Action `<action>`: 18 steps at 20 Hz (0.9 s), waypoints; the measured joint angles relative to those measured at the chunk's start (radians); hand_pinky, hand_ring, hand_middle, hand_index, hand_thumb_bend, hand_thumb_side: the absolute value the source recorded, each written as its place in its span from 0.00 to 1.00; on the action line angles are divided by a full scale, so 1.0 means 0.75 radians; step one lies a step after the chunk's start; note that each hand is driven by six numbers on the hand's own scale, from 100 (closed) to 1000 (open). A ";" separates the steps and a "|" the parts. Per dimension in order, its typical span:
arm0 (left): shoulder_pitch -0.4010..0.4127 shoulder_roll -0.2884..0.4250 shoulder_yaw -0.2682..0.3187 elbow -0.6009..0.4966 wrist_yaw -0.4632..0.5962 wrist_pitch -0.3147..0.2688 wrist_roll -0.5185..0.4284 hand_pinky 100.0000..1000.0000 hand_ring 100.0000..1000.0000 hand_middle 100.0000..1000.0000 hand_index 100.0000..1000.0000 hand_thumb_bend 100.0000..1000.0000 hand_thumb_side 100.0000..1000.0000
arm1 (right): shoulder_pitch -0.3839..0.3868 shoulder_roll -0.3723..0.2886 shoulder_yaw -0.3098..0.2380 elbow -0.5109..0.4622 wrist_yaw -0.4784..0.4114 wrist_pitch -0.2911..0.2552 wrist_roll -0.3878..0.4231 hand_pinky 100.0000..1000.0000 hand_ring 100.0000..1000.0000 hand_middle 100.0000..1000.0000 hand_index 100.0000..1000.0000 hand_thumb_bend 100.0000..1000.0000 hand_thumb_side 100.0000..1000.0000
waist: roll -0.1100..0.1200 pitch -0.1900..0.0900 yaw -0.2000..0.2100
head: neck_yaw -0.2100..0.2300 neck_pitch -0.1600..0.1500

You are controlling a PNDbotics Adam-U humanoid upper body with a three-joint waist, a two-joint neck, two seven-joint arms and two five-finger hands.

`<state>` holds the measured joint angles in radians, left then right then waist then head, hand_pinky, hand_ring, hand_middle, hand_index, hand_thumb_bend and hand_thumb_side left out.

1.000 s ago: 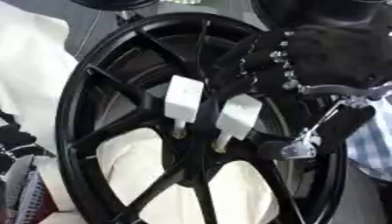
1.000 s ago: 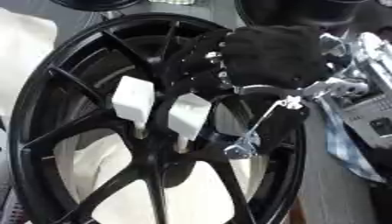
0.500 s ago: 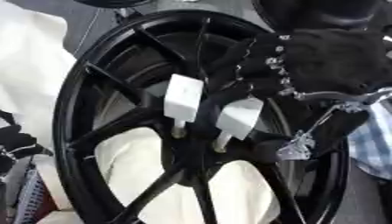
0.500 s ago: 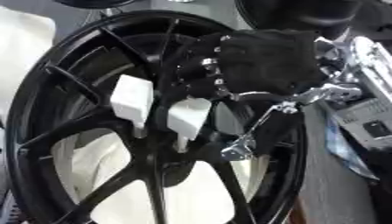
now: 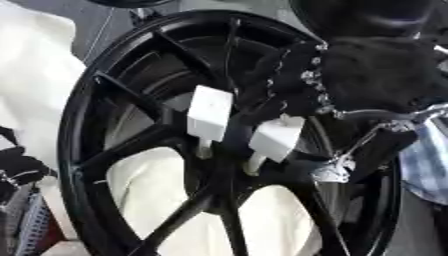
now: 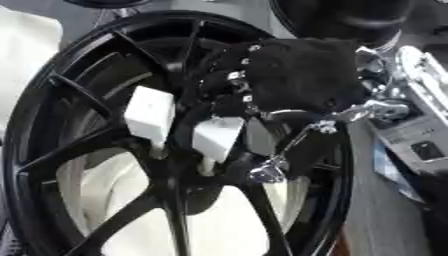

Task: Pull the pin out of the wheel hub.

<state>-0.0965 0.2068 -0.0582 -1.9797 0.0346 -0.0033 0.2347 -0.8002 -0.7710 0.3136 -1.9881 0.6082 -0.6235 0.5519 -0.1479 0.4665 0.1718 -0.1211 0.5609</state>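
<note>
No text, label, brand, number or sign can be read anywhere. The two white blocks [image 5: 210, 119] on the black wheel [image 5: 114, 150] at the frame's centre have plain faces, and the grey box [image 6: 418, 140] at the right edge shows no legible marking.

There is one big black wheel [image 5: 105, 150] that fills most of the frame. Two white blocks [image 5: 210, 114] stick out near its middle, side by side, the second one [image 5: 277, 138] a bit lower and to the right. One black hand [image 6: 297, 75] shows in the upper right. Another black hand [image 5: 17, 167] shows at the left edge.
</note>
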 measured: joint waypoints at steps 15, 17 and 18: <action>0.000 -0.009 -0.008 0.000 -0.001 0.005 -0.008 0.64 0.63 0.53 0.69 0.00 0.86 | 0.000 -0.011 -0.012 0.000 0.041 -0.009 -0.009 0.88 0.89 0.81 0.83 0.16 0.54 | 0.005 0.015 0.003 | -0.022 -0.025; -0.001 -0.009 -0.009 0.000 -0.001 0.006 -0.011 0.64 0.63 0.53 0.69 0.00 0.86 | 0.000 -0.011 -0.012 0.000 0.043 -0.012 -0.012 0.88 0.89 0.80 0.82 0.12 0.50 | 0.005 0.017 0.005 | -0.027 -0.025; -0.001 -0.009 -0.009 0.000 -0.001 0.006 -0.012 0.64 0.63 0.53 0.69 0.00 0.86 | 0.000 -0.011 -0.012 0.000 0.043 -0.013 -0.013 0.87 0.88 0.79 0.81 0.10 0.50 | 0.005 0.017 0.006 | -0.028 -0.025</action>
<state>-0.0970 0.1999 -0.0647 -1.9797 0.0341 0.0013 0.2257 -0.8000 -0.7794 0.3050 -1.9881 0.6407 -0.6332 0.5422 -0.1444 0.4789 0.1767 -0.1421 0.5419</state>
